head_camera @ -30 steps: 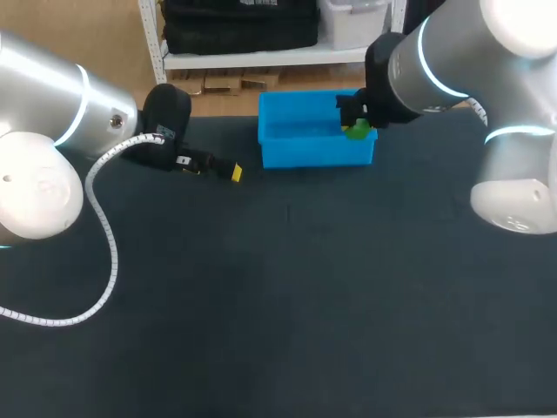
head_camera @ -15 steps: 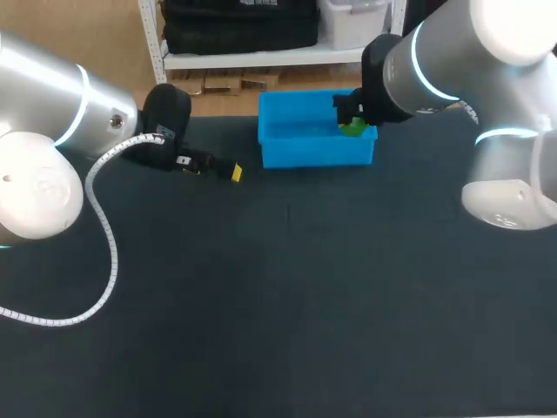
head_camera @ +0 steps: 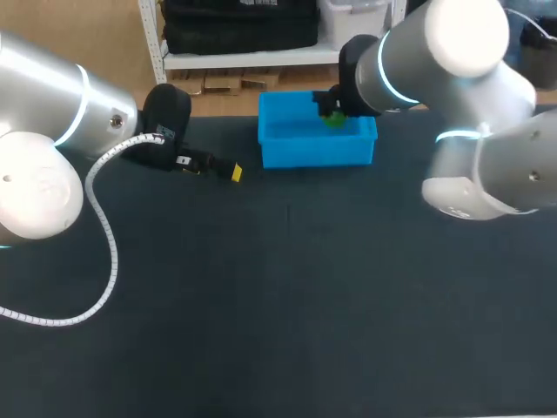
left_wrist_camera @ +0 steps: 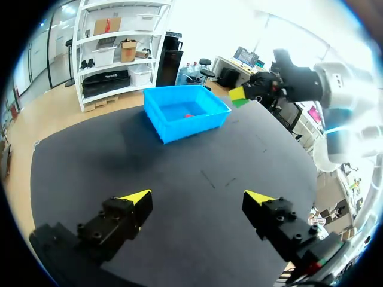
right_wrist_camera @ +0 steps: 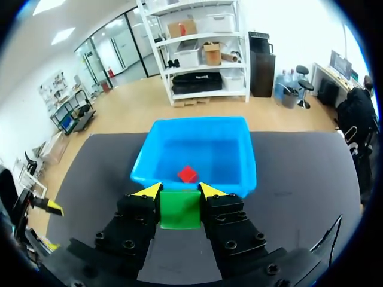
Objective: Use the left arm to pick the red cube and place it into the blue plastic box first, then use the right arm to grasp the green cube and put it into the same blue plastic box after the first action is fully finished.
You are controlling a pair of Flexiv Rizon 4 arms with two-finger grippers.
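Note:
The blue plastic box (head_camera: pixel 296 152) stands at the table's far edge, and the red cube (right_wrist_camera: pixel 187 174) lies on its floor; it shows in the left wrist view too, red cube (left_wrist_camera: pixel 188 115). My right gripper (right_wrist_camera: pixel 179 190) is shut on the green cube (right_wrist_camera: pixel 179 209), held in the air just short of the box's (right_wrist_camera: pixel 239 146) near wall. From above, the green cube (head_camera: pixel 334 118) shows against the box's right part. My left gripper (left_wrist_camera: pixel 197 197) is open and empty, held in the air to the left of the box (left_wrist_camera: pixel 173 122), its yellow tip (head_camera: pixel 236 172) pointing at it.
A white coiled cable (head_camera: pixel 104 252) runs along my left arm over the dark table (head_camera: pixel 287 296). In the left wrist view my right arm (left_wrist_camera: pixel 311 84) with the green cube (left_wrist_camera: pixel 238 95) hangs beside the box.
My right arm has carried the green cube leftward and farther back, from the box's right front corner to just short of its near wall. My left arm has stayed still.

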